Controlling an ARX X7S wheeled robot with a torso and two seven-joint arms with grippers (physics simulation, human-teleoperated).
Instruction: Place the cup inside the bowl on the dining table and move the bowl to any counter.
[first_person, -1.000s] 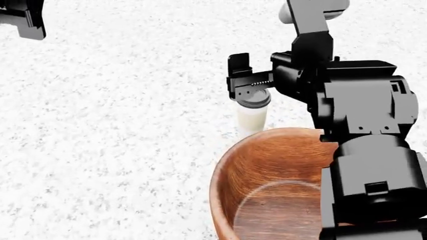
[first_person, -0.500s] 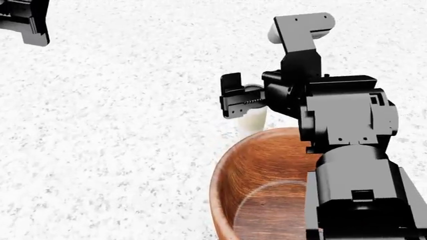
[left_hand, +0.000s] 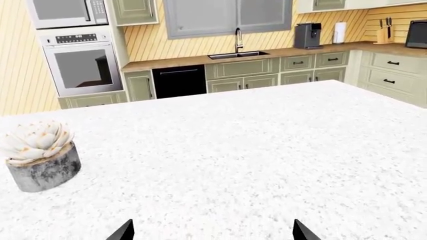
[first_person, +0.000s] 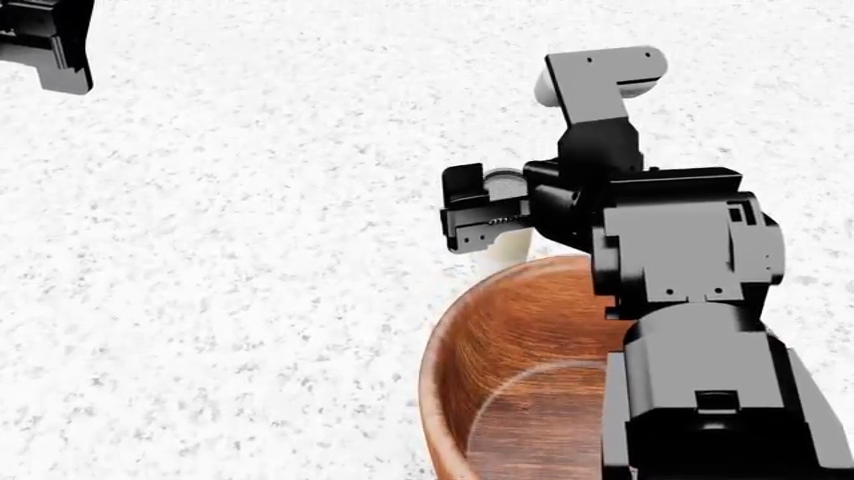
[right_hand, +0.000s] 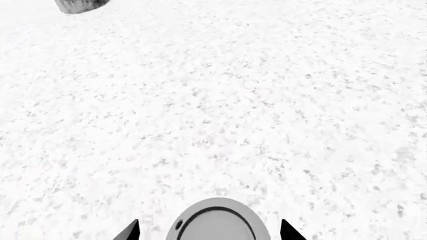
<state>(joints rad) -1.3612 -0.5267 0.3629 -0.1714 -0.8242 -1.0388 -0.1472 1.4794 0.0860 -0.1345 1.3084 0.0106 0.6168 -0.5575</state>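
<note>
- Since 1 s earlier, my right gripper (first_person: 483, 212) had dropped around the cup (first_person: 506, 236).
- Its jaws straddled the lid, apparently unclosed.
- Cup stood on the dining table (first_person: 240, 260), beside the bowl (first_person: 521, 350).
- Left gripper (left_hand: 210, 235): fingertips wide apart, holding nothing.

The right gripper (first_person: 483, 215) is hiding most of the cup (first_person: 506, 243), so whether it is touching the cup is too hard to tell. The right arm is covering one side of the bowl (first_person: 514, 340), and the picture's bottom edge is cutting the bowl off. The left gripper (first_person: 44, 45) is mostly out of the picture.
</note>
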